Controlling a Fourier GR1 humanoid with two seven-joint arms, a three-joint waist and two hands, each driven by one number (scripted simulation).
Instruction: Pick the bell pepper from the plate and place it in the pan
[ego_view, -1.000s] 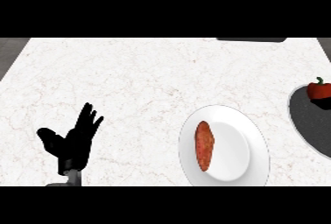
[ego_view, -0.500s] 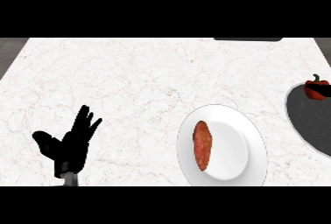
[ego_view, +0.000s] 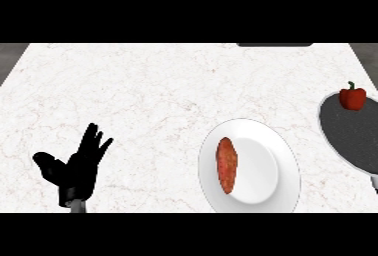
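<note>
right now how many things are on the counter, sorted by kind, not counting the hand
bell pepper: 1
orange-red oblong food: 1
white plate: 1
dark pan: 1
dark object at the far edge: 1
total: 5

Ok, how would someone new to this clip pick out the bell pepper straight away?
Start at the white plate in the lower middle of the counter, then look up and right to the dark pan at the edge. The pepper sits on the pan's far end: red, rounded, green-stemmed, unlike the long orange piece on the plate.
</note>
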